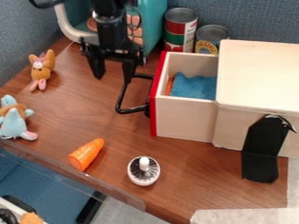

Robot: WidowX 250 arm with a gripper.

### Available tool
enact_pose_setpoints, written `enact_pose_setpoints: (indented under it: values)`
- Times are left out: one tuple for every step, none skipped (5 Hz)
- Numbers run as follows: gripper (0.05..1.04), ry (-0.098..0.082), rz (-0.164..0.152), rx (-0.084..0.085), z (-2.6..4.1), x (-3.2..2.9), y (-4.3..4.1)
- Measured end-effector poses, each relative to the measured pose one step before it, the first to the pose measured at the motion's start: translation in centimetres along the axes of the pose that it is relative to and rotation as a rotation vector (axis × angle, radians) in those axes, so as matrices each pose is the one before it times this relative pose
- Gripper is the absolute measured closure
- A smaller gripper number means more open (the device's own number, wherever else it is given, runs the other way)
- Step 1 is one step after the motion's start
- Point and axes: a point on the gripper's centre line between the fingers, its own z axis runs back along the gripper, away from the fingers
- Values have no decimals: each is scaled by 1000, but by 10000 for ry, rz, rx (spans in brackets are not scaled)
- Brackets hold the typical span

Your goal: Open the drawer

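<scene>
Red covers the front of the pale wooden drawer [153,105], which stands partly open, sticking out from the left side of a light wood cabinet [257,74]. Inside the drawer lie a blue cloth-like piece [196,87] and a narrow orange item [169,86]. A black bar handle [121,97] juts from the red front. The black gripper [112,75] hangs left of the drawer, its two fingers spread with a gap between them and gripping nothing; the right one is close by the handle's upper end, though whether they touch I cannot tell.

Behind the drawer are two cans: one [173,27] with a red and green label and a white printed panel, the other [205,45] with dark lettering on yellow. A teal toy appliance [153,22] stands to their left. On the brown wood-grain table [123,146] are an orange toy carrot [86,154], a round white brush [144,171] with a knob, a brown plush toy [41,68] and a light-blue plush toy [13,123]. A bent black piece [262,151] rests against the cabinet.
</scene>
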Motion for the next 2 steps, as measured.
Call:
enact_pose_setpoints:
  values:
    - [81,-27,-503,187,1316,385,-77]
    - [82,-72,-264,89,1056,105,234]
